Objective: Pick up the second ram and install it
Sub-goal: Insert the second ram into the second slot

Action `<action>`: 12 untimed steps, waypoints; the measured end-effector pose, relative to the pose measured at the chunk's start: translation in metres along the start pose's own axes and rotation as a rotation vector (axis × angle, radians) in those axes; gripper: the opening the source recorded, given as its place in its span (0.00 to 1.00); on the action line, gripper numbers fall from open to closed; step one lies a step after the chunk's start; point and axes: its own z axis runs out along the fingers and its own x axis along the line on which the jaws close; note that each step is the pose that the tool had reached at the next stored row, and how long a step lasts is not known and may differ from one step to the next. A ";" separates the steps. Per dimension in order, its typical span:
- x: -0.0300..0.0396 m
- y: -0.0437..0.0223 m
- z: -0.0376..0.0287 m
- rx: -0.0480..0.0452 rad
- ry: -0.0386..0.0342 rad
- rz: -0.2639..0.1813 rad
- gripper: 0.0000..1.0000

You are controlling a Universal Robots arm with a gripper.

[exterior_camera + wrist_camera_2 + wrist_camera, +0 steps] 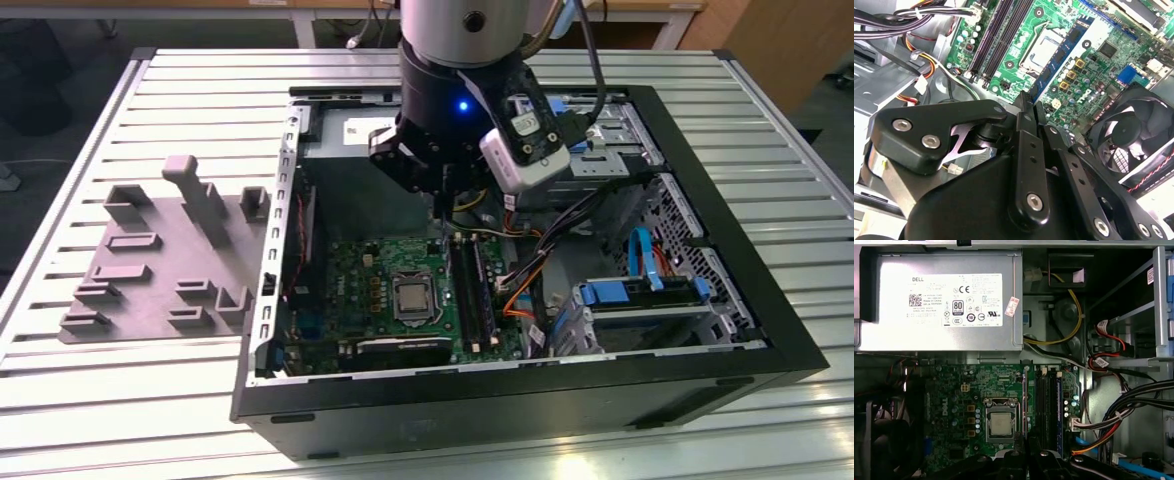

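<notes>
Overhead, one end effector [438,185] gripping one second ram [1025,405] edgewise

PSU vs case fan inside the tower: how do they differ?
Colour: the power supply is bare silver metal with a white label, the case fan is black. Shape: the power supply is a flat-sided box, the case fan has round blades in a frame. Both sit beside the motherboard.

The arm's last section is a silver-grey cylinder [465,25] that meets a black collar with a small blue light [462,106]. A white and grey camera unit [523,148] is clamped to its side, and dark cables [587,60] run past it. The end effector [1026,107] is matte black, built of flat jointed link plates [934,132] fastened with silver screws [1034,201].
</notes>
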 end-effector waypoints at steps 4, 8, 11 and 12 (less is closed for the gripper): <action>-0.0001 -0.0034 0.0033 0.0000 0.0000 0.000 0.14; -0.0023 -0.0049 0.0101 0.0003 0.0001 0.000 0.14; -0.0024 -0.0051 0.0117 0.0005 0.0002 0.000 0.14; -0.0025 -0.0051 0.0125 0.0003 0.0001 0.000 0.14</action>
